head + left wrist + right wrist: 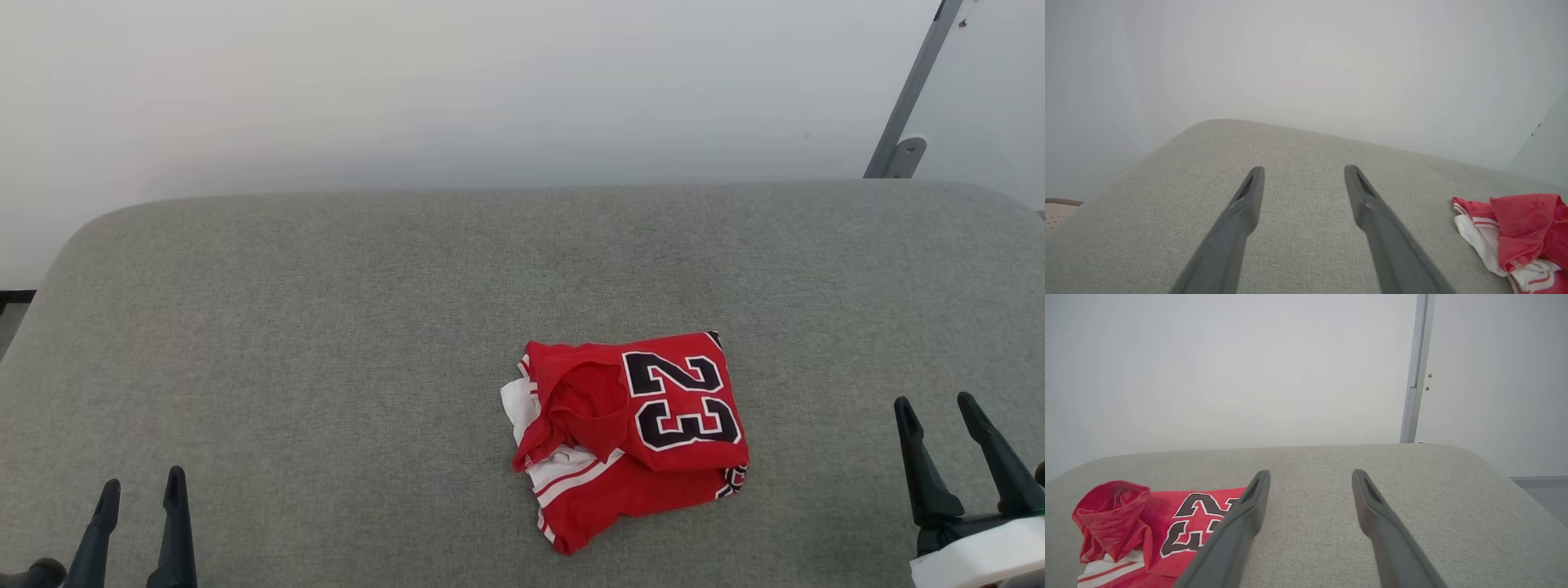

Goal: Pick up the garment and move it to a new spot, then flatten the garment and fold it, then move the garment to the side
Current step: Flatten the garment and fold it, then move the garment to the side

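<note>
Our left gripper [143,478] and right gripper [934,400] sit empty by the grey fabric table's [326,327] front corners, jaws spread wide, and with the red 23 jersey [629,437] crumpled right of centre near the front edge, we'd pinch deep into a raised fold.

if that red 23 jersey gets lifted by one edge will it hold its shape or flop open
The garment lies in loose, soft folds, so it will likely droop and unfurl. It looks thin, so probably light. On the grey cloth surface, a push would probably bunch it rather than slide it.
</note>
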### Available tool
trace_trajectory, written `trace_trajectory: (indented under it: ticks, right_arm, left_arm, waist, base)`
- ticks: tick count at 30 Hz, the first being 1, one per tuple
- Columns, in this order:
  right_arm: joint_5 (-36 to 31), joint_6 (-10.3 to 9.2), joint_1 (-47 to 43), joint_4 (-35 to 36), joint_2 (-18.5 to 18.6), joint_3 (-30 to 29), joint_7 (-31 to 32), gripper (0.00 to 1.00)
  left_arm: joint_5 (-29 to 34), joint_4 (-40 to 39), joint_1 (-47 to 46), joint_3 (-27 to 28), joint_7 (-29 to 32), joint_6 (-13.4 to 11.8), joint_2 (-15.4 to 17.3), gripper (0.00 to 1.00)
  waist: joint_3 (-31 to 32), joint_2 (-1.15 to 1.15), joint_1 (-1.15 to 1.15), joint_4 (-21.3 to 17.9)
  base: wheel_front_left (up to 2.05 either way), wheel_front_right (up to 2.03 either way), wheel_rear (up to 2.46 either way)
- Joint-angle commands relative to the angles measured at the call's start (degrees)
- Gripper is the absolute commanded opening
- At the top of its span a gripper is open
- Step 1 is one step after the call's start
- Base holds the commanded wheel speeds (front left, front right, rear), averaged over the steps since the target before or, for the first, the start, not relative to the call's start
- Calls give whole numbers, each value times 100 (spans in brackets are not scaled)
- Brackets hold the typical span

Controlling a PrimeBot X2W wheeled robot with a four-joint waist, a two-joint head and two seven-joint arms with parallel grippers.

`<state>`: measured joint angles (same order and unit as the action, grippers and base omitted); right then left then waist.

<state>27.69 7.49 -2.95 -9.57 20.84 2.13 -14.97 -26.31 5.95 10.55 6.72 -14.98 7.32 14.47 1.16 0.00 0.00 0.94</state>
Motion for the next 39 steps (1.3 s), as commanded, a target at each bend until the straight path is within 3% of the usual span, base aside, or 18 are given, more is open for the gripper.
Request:
trace_trajectory:
  ticks: [1, 26, 34, 39]
  right_arm:
    - [-22, 0, -54, 28, -33, -9, -24, 100]
    - [-78, 0, -158, 74, -288, -56, -24, 100]
    - [163, 0, 266, -369, 88, 622, -16, 100]
    - [698, -1, 907, -730, 547, 1320, 758, 100]
  left_arm:
    - [-33, -22, -16, -11, -26, 21, 25, 100]
    - [-84, -23, -97, -202, -26, 21, -65, 100]
    - [-131, -30, -209, -293, -26, 21, -28, 100]
    - [-134, -40, -352, -482, -26, 21, 8, 100]
  waist:
    - [2, 0, 0, 3]
    - [-25, 0, 0, 124]
    - [-110, 0, 0, 341]
    - [-319, 0, 0, 629]
  base:
    - [0, 0, 0]
    - [0, 0, 0]
    - [0, 0, 0]
    - [0, 0, 0]
